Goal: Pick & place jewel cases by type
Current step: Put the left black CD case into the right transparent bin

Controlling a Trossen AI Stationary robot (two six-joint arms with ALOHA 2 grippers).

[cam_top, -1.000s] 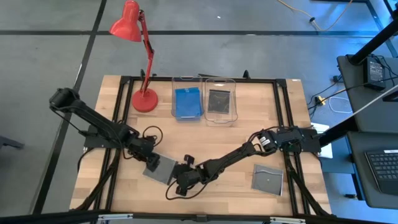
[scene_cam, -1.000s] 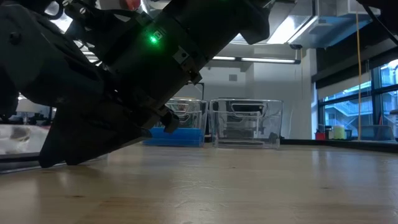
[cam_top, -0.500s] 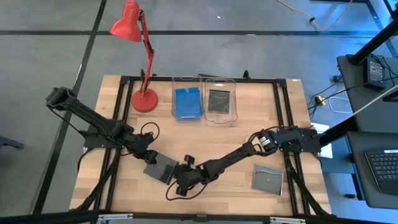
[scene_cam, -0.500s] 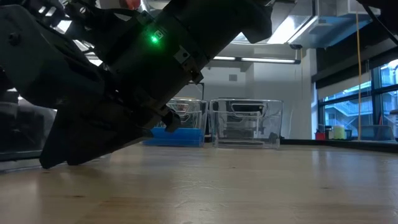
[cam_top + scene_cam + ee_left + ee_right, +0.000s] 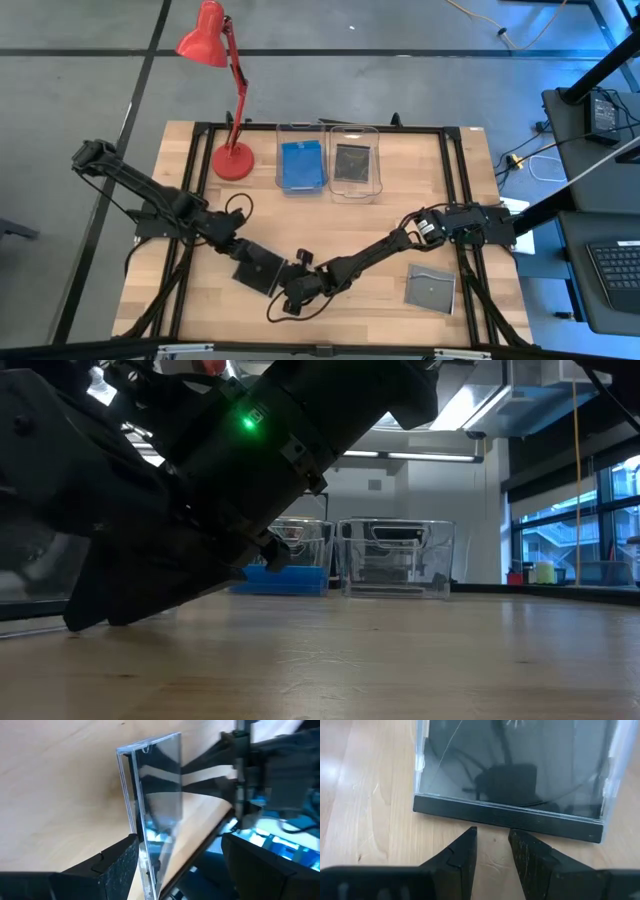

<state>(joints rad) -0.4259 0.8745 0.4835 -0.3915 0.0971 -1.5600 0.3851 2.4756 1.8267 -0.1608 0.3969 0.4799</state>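
The left gripper (image 5: 243,258) was part open at a grey-black jewel case (image 5: 259,270), its edge between the fingers (image 5: 120,865). Just beyond the case's spine sat the right gripper (image 5: 288,296), its fingers (image 5: 462,852) nearly together and holding nothing. A second grey case (image 5: 430,287) lay well off to that gripper's far side. Farther back, one clear bin (image 5: 301,131) held a blue case (image 5: 301,165), its neighbour (image 5: 355,131) a dark case (image 5: 352,162). Since a second earlier the left arm had raised its gripper slightly.
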